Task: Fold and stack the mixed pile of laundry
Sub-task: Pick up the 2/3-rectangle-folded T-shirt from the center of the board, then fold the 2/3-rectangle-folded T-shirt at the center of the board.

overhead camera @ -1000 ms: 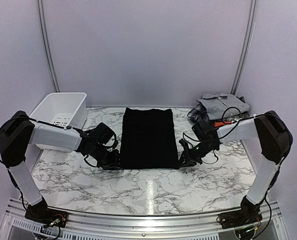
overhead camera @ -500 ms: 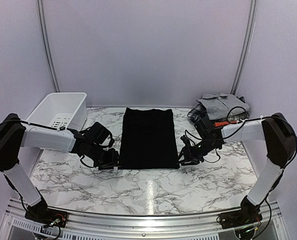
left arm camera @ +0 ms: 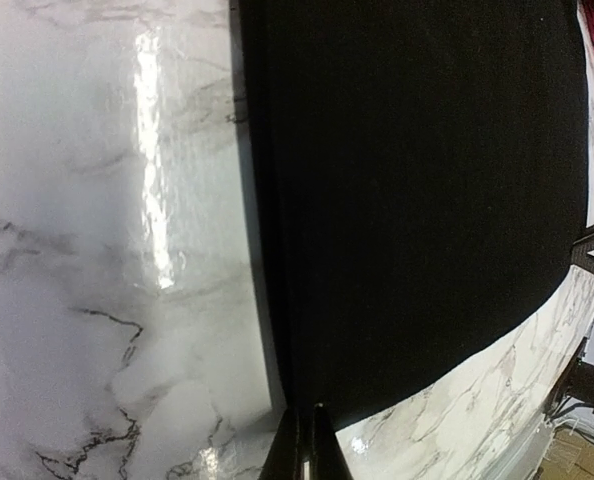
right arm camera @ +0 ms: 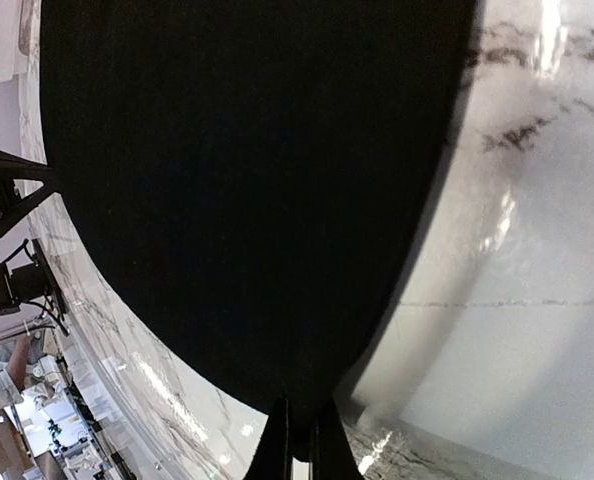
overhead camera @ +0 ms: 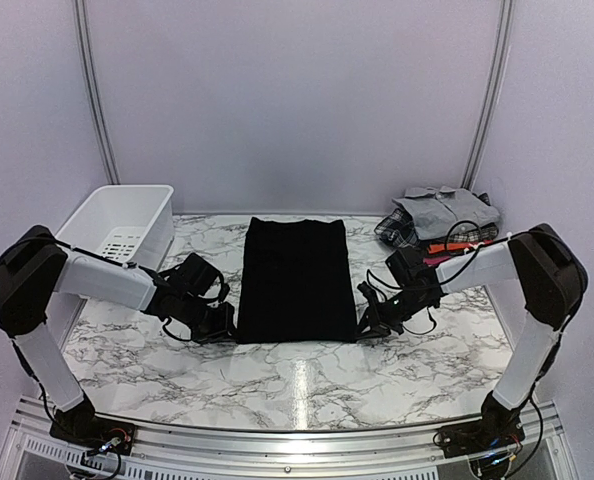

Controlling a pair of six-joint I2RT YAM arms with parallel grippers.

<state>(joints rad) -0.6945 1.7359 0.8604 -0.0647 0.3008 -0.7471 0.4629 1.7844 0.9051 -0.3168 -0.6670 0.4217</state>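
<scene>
1. Top view: the black cloth (overhead camera: 297, 280) lies flat in the middle of the marble table (overhead camera: 297, 385), long side running away from the arms. The left gripper (overhead camera: 229, 328) sits low at the cloth's near left corner and the right gripper (overhead camera: 361, 326) at its near right corner, both down at table level. A white basket (overhead camera: 89, 218) stands at the far left, well apart from the cloth. The rest of the laundry is heaped at the far right: a grey shirt (overhead camera: 447, 207) on top, a plaid piece (overhead camera: 390, 229) at the heap's left edge, and a pink piece (overhead camera: 445, 247) at its near edge.
2. Left wrist view: the fingers (left arm camera: 285, 452) are pressed together, with no gap between them, and pinch the cloth's corner where its near and left edges meet. The cloth spreads flat ahead, with bare marble to the left of it.
3. Right wrist view: the fingers (right arm camera: 277, 445) are closed on the cloth's other near corner, and the dark fabric runs right down between their tips. Marble shows to the right.
</scene>
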